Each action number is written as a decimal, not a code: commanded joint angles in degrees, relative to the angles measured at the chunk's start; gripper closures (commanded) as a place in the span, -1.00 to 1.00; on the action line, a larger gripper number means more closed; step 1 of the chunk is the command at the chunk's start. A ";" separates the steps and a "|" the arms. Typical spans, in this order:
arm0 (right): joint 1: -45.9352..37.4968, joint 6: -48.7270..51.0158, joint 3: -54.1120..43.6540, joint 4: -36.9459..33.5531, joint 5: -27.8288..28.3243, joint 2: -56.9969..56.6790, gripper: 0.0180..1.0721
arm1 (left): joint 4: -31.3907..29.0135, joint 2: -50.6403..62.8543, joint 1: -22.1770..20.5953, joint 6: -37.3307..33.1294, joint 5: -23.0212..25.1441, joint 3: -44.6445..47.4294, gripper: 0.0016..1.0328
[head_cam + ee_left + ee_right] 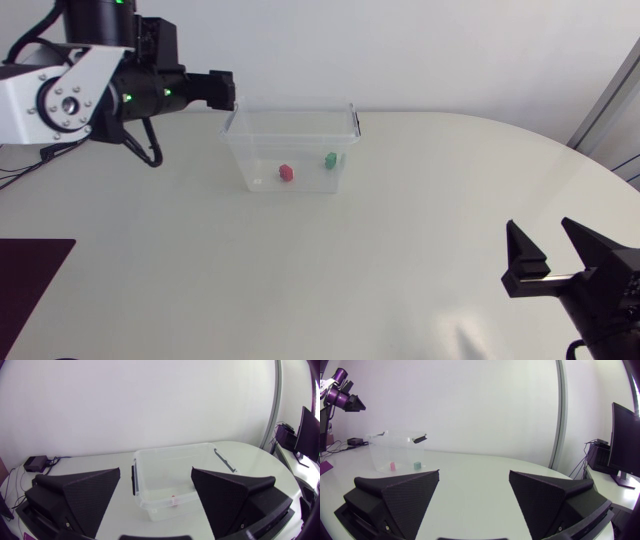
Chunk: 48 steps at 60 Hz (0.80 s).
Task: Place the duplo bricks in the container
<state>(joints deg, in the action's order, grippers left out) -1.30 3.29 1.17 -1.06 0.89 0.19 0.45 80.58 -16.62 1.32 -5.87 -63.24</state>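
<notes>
Red duplo brick [285,172] and green duplo brick [330,159] lie inside clear plastic container [240,142]; our left hand [224,90] nearer, right hand [543,238] far; both wide.

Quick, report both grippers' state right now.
Left gripper: open, fingers spread, holding nothing, at the container.
Right gripper: open, fingers spread, holding nothing.
</notes>
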 commanded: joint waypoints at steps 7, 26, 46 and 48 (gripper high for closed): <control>-0.55 1.19 -1.17 0.71 0.26 -0.45 -0.92 | 6.67 -12.28 1.51 -2.38 0.42 12.62 -0.92; -0.55 1.19 -1.17 0.71 0.26 -0.45 -0.92 | 9.48 -31.27 3.17 -2.55 0.42 28.88 -0.92; -0.40 0.84 -1.17 0.74 0.17 -0.43 -0.92 | 6.93 -54.39 4.22 -3.11 0.84 43.71 -0.92; -0.33 0.68 -1.17 0.75 0.13 -0.42 -0.92 | 6.63 -55.46 4.72 -3.03 1.05 44.50 -0.92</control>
<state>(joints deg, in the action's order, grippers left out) -1.30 3.27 1.17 -1.06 0.86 0.19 7.53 27.46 -13.04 -1.37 -5.23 -21.41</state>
